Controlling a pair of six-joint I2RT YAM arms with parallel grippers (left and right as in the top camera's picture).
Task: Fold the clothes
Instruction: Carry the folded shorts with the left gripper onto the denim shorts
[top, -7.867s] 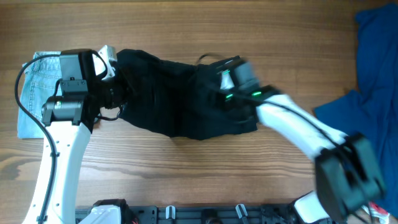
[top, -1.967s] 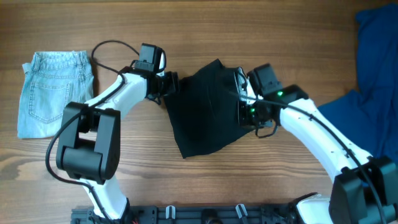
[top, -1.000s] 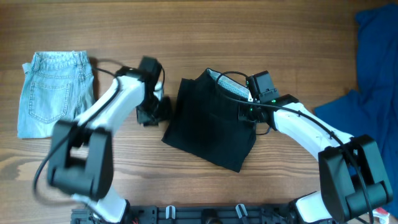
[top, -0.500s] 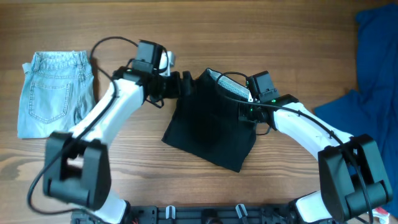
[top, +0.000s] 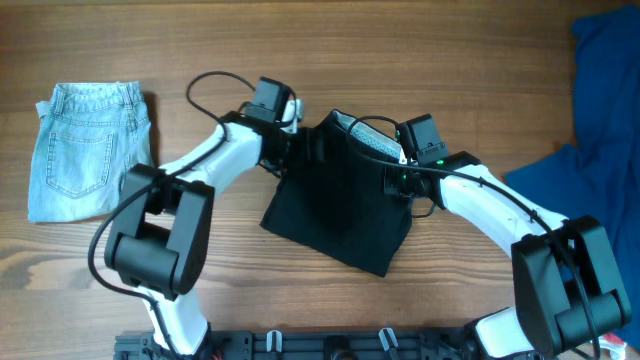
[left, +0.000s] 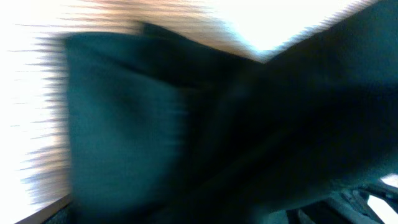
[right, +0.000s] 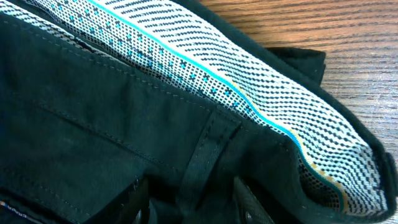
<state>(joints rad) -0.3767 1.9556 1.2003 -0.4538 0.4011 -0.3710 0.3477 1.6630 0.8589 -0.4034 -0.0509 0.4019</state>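
The clothes, a black garment, lie folded into a rough square in the middle of the table, with the whitish patterned waistband showing at the top edge. My left gripper is at the garment's upper left corner. Its wrist view is blurred and filled with the black fabric, with its open jaws showing at the bottom corners. My right gripper sits on the upper right edge. In the right wrist view its fingers are part open over the black cloth either side of a belt loop, just below the waistband.
Folded light-blue denim shorts lie at the far left. Bright blue fabric is heaped along the right edge. A black rail runs along the front edge of the wooden table.
My left arm swung from above the bare table left of the garment down to its upper left corner. The garment and my right arm stayed put.
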